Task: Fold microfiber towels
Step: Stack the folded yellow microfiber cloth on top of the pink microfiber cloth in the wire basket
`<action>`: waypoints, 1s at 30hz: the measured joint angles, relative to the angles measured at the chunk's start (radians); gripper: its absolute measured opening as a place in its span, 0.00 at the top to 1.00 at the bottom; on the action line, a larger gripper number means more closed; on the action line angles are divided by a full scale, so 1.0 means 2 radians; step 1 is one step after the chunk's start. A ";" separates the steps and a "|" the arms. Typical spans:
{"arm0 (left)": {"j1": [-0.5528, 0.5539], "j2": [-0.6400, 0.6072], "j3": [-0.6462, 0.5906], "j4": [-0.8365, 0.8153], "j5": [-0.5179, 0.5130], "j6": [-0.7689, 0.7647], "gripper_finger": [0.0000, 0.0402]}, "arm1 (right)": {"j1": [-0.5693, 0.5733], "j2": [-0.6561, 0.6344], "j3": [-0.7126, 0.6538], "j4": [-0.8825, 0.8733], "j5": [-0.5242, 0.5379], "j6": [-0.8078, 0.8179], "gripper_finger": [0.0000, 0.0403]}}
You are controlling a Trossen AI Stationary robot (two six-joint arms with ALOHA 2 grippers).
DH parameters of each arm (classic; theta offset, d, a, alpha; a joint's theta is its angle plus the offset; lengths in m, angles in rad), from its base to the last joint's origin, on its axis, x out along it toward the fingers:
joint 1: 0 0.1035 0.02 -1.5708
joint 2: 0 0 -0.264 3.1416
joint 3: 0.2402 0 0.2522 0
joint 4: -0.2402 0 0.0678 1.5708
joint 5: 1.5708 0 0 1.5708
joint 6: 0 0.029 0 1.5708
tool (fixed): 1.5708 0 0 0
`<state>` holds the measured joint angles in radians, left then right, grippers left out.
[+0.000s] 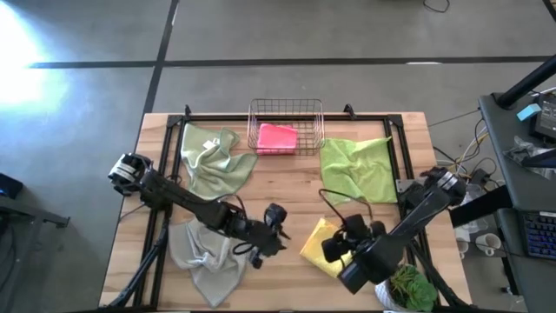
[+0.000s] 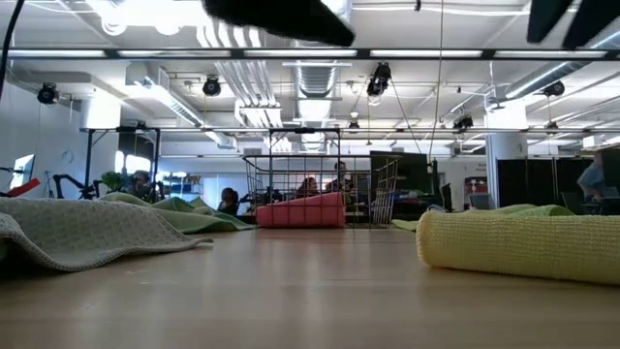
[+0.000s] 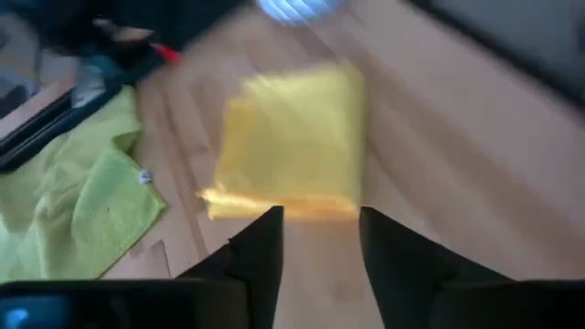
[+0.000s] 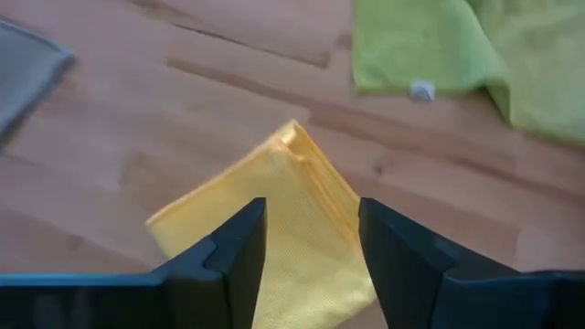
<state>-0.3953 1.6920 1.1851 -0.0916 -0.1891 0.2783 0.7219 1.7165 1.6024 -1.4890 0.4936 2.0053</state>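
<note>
Folded yellow towel (image 3: 294, 137) beyond parted left hand (image 3: 320, 239) (empty); lime towel (image 3: 78, 196) beside.

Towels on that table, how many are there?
5. Pink towel folded in the wire basket, pale green far left, lime far right, grey near left, folded yellow near right. None looks hidden.

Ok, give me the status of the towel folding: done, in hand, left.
Done: the folded pink microfiber towel lies in the copper wire basket, and the yellow microfiber towel lies folded on the table.

In hand: nothing; the left end effector and right end effector stand open beside the yellow one.

Left: the lime green towel, pale sage green towel and grey-beige towel lie crumpled.
</note>
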 joint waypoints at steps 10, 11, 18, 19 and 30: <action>0.035 0.014 0.001 0.127 0.043 -0.176 0.65 | 0.000 -0.082 0.000 -0.043 0.073 -0.088 0.66; 0.035 0.019 0.001 0.135 0.043 -0.181 0.66 | 0.000 -0.088 0.000 -0.042 0.077 -0.097 0.66; 0.042 0.070 0.001 0.179 0.040 -0.189 0.75 | 0.000 -0.132 0.000 -0.041 0.133 -0.172 0.68; 0.043 0.075 0.001 0.182 0.039 -0.189 0.77 | 0.000 -0.136 0.000 -0.040 0.135 -0.185 0.69; 0.051 0.142 0.015 0.238 0.055 -0.206 0.98 | -0.007 -0.159 0.000 -0.040 0.134 -0.244 0.85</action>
<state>-0.2925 1.9758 1.2149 0.3849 -0.0793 -0.1344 0.7078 1.3983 1.6024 -1.5696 0.7626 1.5166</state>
